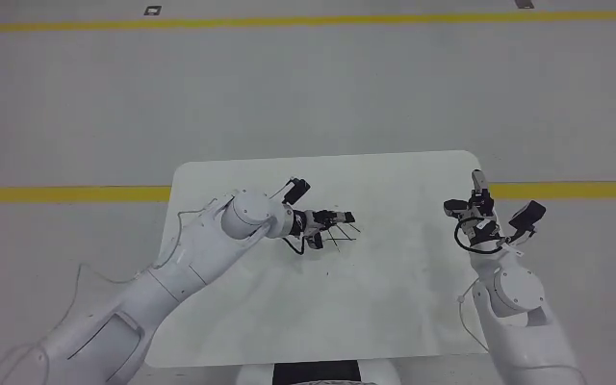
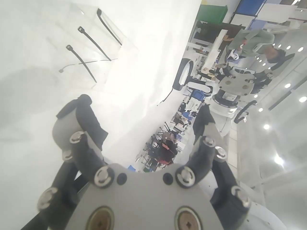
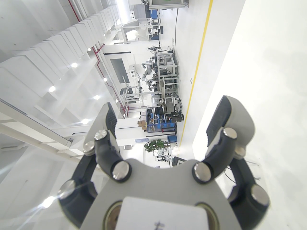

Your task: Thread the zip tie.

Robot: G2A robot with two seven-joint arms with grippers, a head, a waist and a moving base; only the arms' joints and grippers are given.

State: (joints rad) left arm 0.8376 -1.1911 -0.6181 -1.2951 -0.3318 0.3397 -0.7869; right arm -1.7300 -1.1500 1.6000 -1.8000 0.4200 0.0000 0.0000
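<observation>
Three black zip ties (image 2: 93,43) lie side by side on a clear plastic sheet (image 2: 72,25) on the white table (image 1: 385,308), with a thinner dark strand (image 2: 88,62) crossing the nearest one. In the top view the zip ties (image 1: 340,231) are near the table's middle. My left gripper (image 2: 144,113) is open and holds nothing, hovering just short of the ties; in the top view the left gripper (image 1: 335,218) is right beside them. My right gripper (image 3: 165,116) is open and holds nothing, raised at the table's right side (image 1: 470,197), well away from the ties.
The table's rounded right edge (image 1: 478,168) runs beside the right arm. The right arm's wrist (image 2: 233,89) shows far off in the left wrist view. Yellow floor lines (image 1: 87,193) run beyond the table.
</observation>
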